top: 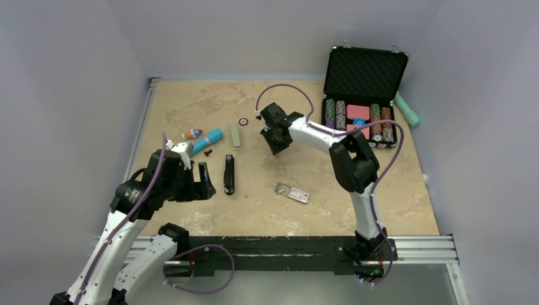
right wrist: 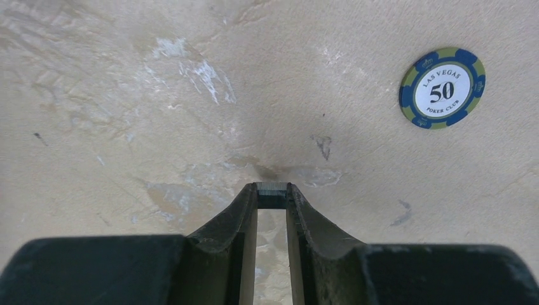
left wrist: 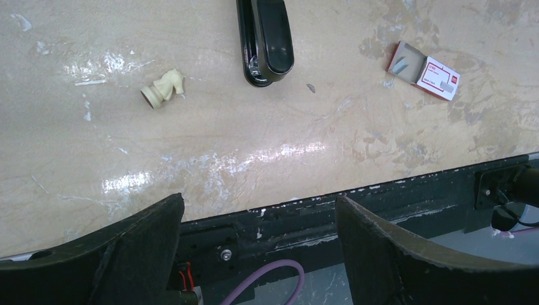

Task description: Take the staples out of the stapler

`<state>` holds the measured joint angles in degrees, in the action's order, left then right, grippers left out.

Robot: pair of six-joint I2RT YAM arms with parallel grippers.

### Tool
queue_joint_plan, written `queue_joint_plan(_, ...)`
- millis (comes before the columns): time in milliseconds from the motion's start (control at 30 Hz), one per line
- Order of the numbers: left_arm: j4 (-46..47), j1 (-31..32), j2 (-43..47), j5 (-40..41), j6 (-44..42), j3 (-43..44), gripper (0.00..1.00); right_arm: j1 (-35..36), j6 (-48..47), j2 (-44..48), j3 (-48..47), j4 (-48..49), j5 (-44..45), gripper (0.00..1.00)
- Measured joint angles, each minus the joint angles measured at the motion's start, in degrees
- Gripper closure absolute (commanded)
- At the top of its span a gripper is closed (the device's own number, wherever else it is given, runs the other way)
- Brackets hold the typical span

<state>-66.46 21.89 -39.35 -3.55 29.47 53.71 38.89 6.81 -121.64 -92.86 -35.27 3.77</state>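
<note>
The black stapler (top: 229, 174) lies closed on the table and shows at the top of the left wrist view (left wrist: 266, 39). My left gripper (top: 202, 182) is open and empty, just left of the stapler, with dark fingertips (left wrist: 146, 235) over the table's front edge. My right gripper (top: 274, 143) hangs above the table's middle, away from the stapler. It is shut on a short strip of staples (right wrist: 272, 195) pinched between its fingertips (right wrist: 248, 200), just above the table.
A staple box (top: 293, 192) lies right of the stapler and shows in the left wrist view (left wrist: 424, 70). A poker chip (right wrist: 442, 88), an open chip case (top: 361, 95), a cream chess piece (left wrist: 163, 88), a blue tube (top: 207, 141) and a green stick (top: 236, 136) are around.
</note>
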Motion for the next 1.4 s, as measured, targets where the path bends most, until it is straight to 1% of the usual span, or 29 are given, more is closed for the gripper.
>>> queue_joint_plan(233, 0.0, 0.0, 0.0, 0.0, 0.0, -0.1, 0.09, 0.0, 0.1, 2.1, -1.4, -1.4, -1.5, 0.82)
queue_joint_plan(433, 0.0, 0.0, 0.2, 0.0, 0.0, -0.1, 0.09, 0.0, 1.2, 8.0, -0.5, -2.6, -2.5, 0.82)
queue_joint_plan(633, 0.0, 0.0, 0.4, 0.0, 0.0, -0.1, 0.09, 0.0, 3.7, 18.6, 6.6, -2.6, -4.8, 0.83)
queue_joint_plan(833, 0.0, 0.0, 0.4, 0.3, 0.0, -0.1, 0.09, 0.0, 6.9, 26.8, 16.5, -2.9, -7.9, 0.84)
queue_joint_plan(967, 0.0, 0.0, 0.3, 0.5, 0.0, -0.1, 0.09, 0.0, 8.6, 30.8, 21.4, -4.2, -9.0, 0.83)
queue_joint_plan(1233, 0.0, 0.0, 0.3, 0.8, 0.1, -0.1, 0.09, 0.1, 11.5, 34.3, 28.1, -5.6, -11.0, 0.84)
queue_joint_plan(1400, 0.0, 0.1, 0.3, 0.9, 0.1, -0.1, 0.09, 0.8, 13.3, 35.5, 30.0, -7.0, -11.5, 0.85)
